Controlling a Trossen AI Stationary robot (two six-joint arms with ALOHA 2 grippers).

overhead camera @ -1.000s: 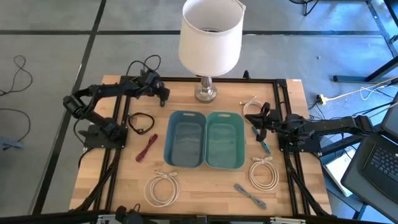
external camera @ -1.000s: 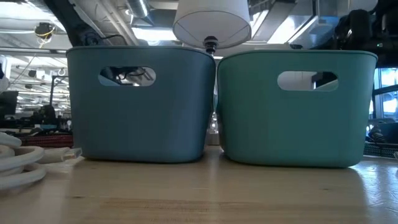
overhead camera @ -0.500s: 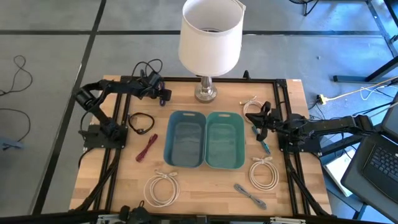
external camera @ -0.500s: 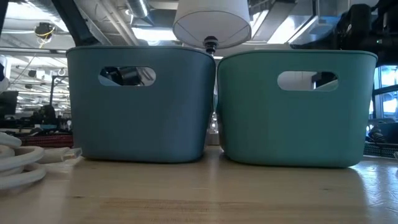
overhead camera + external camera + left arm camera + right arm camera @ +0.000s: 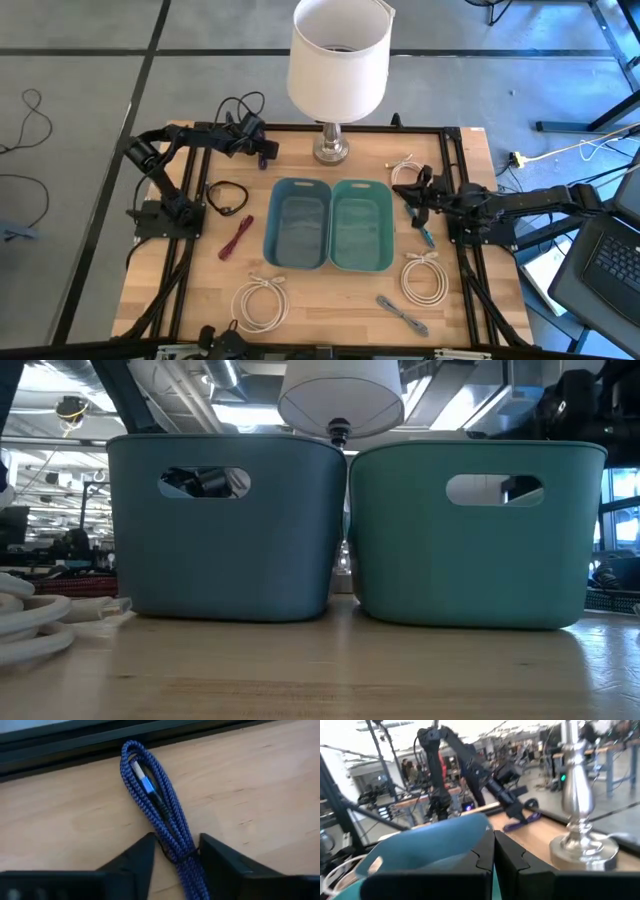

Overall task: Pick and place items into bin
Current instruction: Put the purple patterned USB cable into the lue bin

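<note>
I see my left gripper [image 5: 175,851] straddling the braided purple cable bundle [image 5: 157,805] at the wooden table's [image 5: 260,785] far edge (not clamped yet); right gripper [image 5: 493,851] is clenched, empty.

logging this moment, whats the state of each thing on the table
Left tool: fingers astride the braided purple cable, which lies flat on the wood.
Right tool: shut, empty, beside the teal plastic bin.
Blue-grey plastic bin: upright, nothing seen inside.
Teal bin: upright, nothing seen inside.
Thin black cable loop: on the table.
Red strap: on the table.
White-shaded lamp: upright.
</note>
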